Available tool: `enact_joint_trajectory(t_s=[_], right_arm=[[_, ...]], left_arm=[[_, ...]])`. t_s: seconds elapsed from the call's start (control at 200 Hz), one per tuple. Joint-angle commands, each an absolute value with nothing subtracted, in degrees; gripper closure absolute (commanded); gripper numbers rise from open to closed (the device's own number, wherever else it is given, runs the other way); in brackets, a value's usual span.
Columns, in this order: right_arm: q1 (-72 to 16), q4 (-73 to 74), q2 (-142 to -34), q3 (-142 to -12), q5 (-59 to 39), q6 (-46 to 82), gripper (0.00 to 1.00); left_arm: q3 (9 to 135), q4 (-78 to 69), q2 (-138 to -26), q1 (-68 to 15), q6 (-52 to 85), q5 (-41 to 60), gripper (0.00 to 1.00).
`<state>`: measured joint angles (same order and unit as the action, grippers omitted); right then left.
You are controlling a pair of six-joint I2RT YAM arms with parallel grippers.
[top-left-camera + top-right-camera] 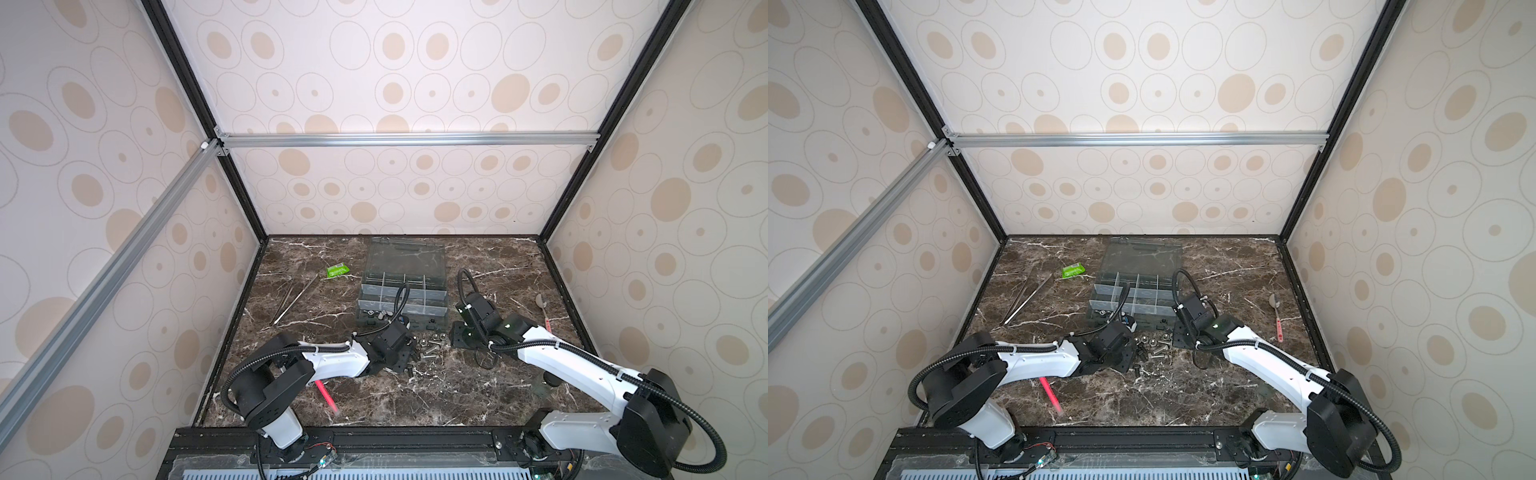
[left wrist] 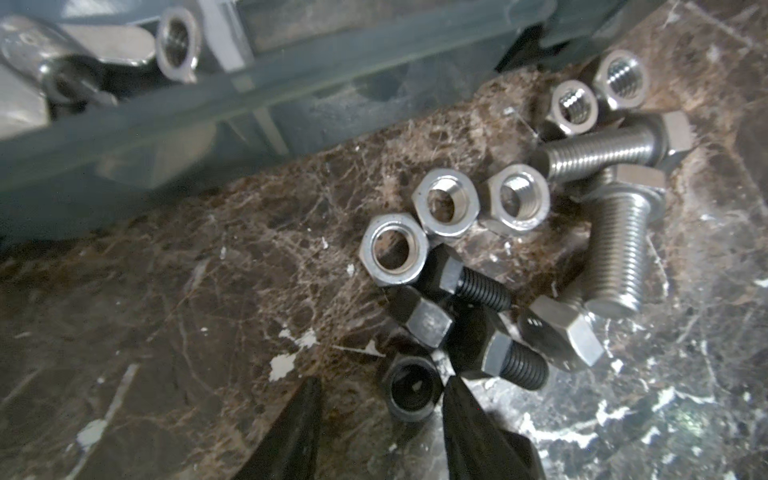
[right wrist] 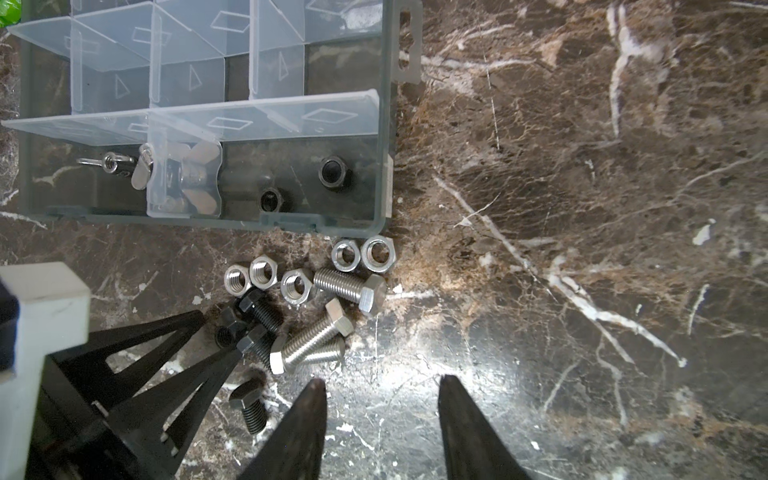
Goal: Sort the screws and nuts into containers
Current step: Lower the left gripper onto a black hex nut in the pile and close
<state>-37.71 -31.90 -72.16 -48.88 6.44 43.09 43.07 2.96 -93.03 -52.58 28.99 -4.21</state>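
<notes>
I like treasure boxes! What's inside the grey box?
Silver wing nuts lie in one front compartment, two black nuts in the next. The other compartments in view look empty; the farthest are cut off or hidden behind dividers.

No words or numbers can be read anywhere. The translucent dividers (image 3: 266, 120) of the organiser box (image 3: 386, 124) carry embossed diamond and triangle outlines. The green packet (image 1: 336, 271) has white print too small to read.
</notes>
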Motion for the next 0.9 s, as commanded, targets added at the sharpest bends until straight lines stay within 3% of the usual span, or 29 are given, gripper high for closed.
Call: enact_joint_trajectory(t_s=[0.0,0.4,0.895], right_arm=[[-38.07,-32.86,-71.55,-47.94,7.59,44.11,0.53],[-38.13,-32.54,-71.72,-47.42,7.42,44.19,0.53],[-38.07,-32.52,-70.81,-46.34,7.69,44.72,0.52]], left_arm=[[45.19,6.81,-93.86,-53.22,28.04,-7.57,0.54],[48.00,6.59,-96.61,-53.18,26.81,-6.77,0.57],[46.57,7.90,-96.24,-53.17,27.50,-7.12,0.69]])
